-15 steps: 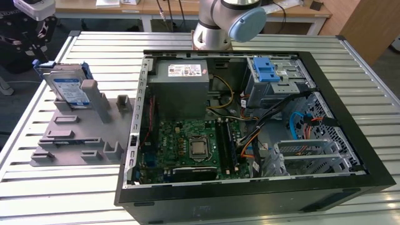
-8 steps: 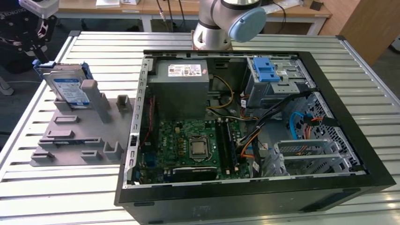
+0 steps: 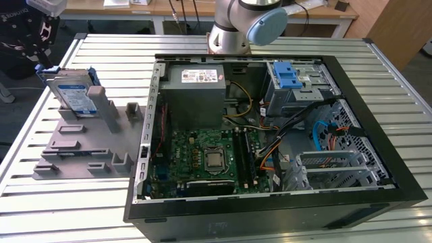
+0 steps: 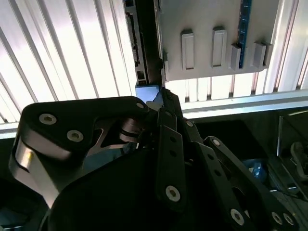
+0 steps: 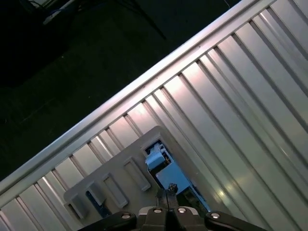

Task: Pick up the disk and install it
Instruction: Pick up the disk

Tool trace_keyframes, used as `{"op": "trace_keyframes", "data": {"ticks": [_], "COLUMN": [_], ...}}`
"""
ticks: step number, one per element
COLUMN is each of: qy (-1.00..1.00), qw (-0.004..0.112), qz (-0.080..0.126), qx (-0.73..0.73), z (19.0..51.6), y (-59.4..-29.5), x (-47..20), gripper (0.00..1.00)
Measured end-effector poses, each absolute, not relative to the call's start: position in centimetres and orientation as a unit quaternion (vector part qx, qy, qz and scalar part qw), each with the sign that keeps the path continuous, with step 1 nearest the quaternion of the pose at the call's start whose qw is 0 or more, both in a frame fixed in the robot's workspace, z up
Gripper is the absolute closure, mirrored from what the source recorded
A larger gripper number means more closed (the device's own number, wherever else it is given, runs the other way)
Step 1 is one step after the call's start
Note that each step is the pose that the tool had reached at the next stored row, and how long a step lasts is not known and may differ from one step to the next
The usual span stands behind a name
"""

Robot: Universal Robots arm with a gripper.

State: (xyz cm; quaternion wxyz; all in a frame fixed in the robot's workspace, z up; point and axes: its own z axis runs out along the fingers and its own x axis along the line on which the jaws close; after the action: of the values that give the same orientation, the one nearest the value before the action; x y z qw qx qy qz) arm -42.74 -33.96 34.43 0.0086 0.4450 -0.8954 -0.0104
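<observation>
While the flat, rectangular, silver-grey metal disk with a blue-and-white label [image 3: 73, 95] stands upright in the grey plastic holder [image 3: 74, 152] at the exterior view's left, well apart from the open black computer case [image 3: 270, 208], I judge the task not begun: nothing lifted, nothing installed. The black gripper [image 5: 168, 189] hangs above the holder, its fingers drawn together and empty. Count: one disk, one holder, one case, one silver metal cage with a blue latch [image 3: 297, 83], one gripper.
</observation>
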Motion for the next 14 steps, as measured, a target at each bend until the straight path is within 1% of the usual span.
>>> {"op": "trace_keyframes", "data": {"ticks": [14], "qy": [-0.837], "qw": [0.008], "qz": [-0.010], "qx": [0.547], "z": [34.27], "y": [-33.96], "x": [-42.74], "gripper": [0.89]}}
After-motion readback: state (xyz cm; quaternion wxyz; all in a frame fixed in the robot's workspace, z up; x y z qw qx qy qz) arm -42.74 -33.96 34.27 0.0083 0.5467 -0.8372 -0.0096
